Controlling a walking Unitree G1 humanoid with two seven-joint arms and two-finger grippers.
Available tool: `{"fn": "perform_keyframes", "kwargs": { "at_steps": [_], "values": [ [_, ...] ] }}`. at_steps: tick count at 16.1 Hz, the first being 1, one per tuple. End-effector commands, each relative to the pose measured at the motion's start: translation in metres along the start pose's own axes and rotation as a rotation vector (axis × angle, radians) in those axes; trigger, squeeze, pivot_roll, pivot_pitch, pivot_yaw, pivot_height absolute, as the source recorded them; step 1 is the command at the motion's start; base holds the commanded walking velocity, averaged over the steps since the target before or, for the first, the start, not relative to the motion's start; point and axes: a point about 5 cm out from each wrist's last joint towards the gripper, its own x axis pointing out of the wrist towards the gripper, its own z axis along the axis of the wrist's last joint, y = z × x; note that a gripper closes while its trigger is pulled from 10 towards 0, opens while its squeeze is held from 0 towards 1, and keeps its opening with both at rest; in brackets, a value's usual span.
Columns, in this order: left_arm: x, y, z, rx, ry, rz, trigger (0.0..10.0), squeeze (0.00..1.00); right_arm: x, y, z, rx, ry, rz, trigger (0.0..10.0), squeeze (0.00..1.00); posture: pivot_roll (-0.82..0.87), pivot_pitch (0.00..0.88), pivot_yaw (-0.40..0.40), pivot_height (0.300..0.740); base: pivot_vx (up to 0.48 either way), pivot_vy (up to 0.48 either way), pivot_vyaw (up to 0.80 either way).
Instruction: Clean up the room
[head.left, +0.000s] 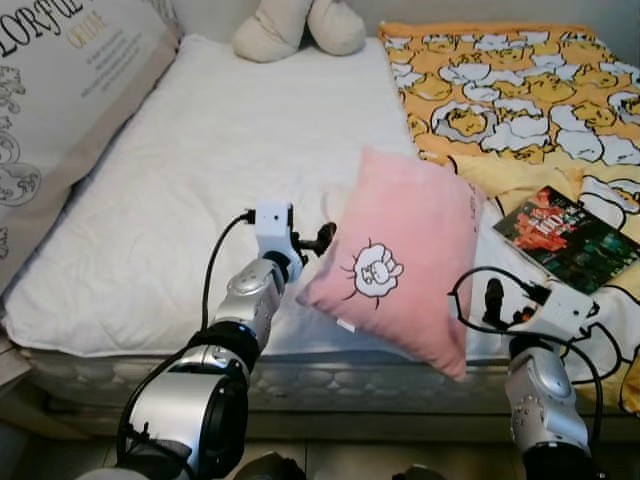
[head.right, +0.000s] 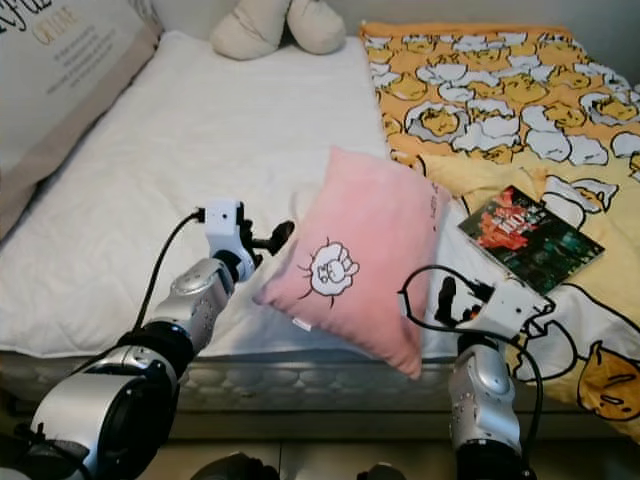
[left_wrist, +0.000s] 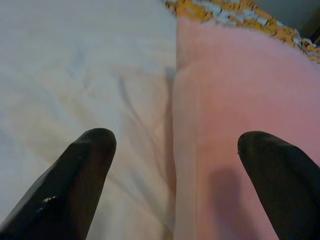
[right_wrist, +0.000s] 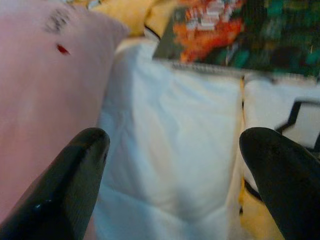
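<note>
Nearest the camera, both silver arms reach out over the near edge of the bed (head.left: 150, 250). The left gripper (head.left: 322, 238) sits at the left edge of the pink pillow (head.left: 400, 260), its fingers spread wide and holding nothing; in its wrist view one finger lies over the white sheet and the other over the pink cloth, so the pillow's left edge runs between them. The right gripper (head.left: 492, 300) is low on the right, just beside the pillow's near right corner, also spread wide and empty; in its wrist view the pillow is off to one side and white bedding lies between the fingers.

The pink pillow lies on the mattress between the two grippers, with a small cartoon print on its face. Its long axis runs from its near right corner, which overhangs the bed's edge, up toward the far left. Of the two, the left gripper looks the better placed: it already straddles the pillow's edge, so a short push right and a closing of the fingers would probably catch the cloth.

Farther right lies a dark book (head.left: 568, 238) on the yellow patterned blanket (head.left: 500, 90). At the far end rest a beige soft toy (head.left: 298, 25) and, on the left, a large printed cushion (head.left: 70, 80).
</note>
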Motion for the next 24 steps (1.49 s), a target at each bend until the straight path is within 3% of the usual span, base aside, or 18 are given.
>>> {"fn": "perform_keyframes", "kwargs": {
  "at_steps": [1, 5, 8, 14, 16, 19, 24],
  "values": [
    [0.001, 0.001, -0.002, -0.075, 0.043, -0.017, 10.0, 0.0, 0.004, 0.005, -0.005, 0.097, 0.062, 0.026, 10.0, 0.0, -0.15, 0.0, 0.078, 0.706, 0.0, 0.0, 0.0],
    [0.0, -0.003, -0.01, -0.172, 0.096, -0.074, 10.0, 0.0, 0.011, 0.009, -0.008, 0.233, 0.126, 0.069, 10.0, 0.0, -0.15, 0.0, 0.084, 0.706, 0.0, 0.0, 0.0],
    [0.0, -0.007, -0.013, -0.23, 0.113, -0.093, 10.0, 0.0, 0.017, 0.025, -0.013, 0.317, 0.176, 0.122, 10.0, 0.0, -0.15, 0.0, 0.085, 0.706, 0.0, 0.0, 0.0],
    [-0.001, -0.02, -0.028, -0.249, 0.171, -0.121, 10.0, 0.0, 0.016, 0.052, -0.026, 0.387, 0.252, 0.192, 10.0, 0.0, -0.14, 0.0, 0.084, 0.706, 0.0, 0.0, 0.0],
    [-0.001, -0.022, -0.03, -0.261, 0.179, -0.124, 10.0, 0.0, 0.016, 0.052, -0.026, 0.404, 0.254, 0.199, 10.0, 0.0, -0.15, 0.0, 0.086, 0.706, 0.0, 0.0, 0.0],
    [-0.001, -0.02, -0.029, -0.251, 0.176, -0.123, 10.0, 0.0, 0.016, 0.039, -0.026, 0.369, 0.246, 0.165, 10.0, 0.0, -0.16, 0.0, 0.086, 0.706, 0.0, 0.0, 0.0],
    [-0.005, 0.004, -0.021, -0.225, 0.148, -0.062, 10.0, 0.0, 0.014, 0.029, -0.018, 0.339, 0.219, 0.177, 10.0, 0.0, -0.15, 0.0, 0.08, 0.706, 0.0, 0.0, 0.0]
  ]
}}
